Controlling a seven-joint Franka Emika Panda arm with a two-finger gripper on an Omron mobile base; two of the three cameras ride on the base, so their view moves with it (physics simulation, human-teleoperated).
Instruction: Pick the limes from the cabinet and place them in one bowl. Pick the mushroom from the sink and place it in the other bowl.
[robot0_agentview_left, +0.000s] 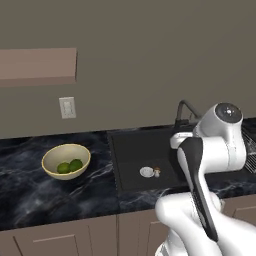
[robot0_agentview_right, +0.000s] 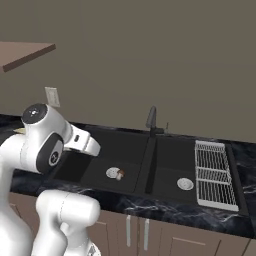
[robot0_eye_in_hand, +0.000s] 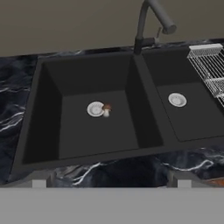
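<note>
end effector (robot0_eye_in_hand: 111, 183) jaws apart | limes (robot0_agentview_left: 69, 166) in bowl (robot0_agentview_left: 52, 156) | mushroom (robot0_eye_in_hand: 106, 110) in sink (robot0_eye_in_hand: 48, 113)

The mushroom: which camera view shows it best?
The hand view: the mushroom stands near the picture's middle, unblocked, beside the drain in the sink's left basin. Both base views show it smaller, a speck by that drain; the arm stands close beside it in the left one.

Kitchen: sink (robot0_eye_in_hand: 52, 131), marble counter (robot0_agentview_left: 30, 195)

Two base views flanking the arm, a nearer hand view looking down, all sharing the sink (robot0_eye_in_hand: 100, 118).
</note>
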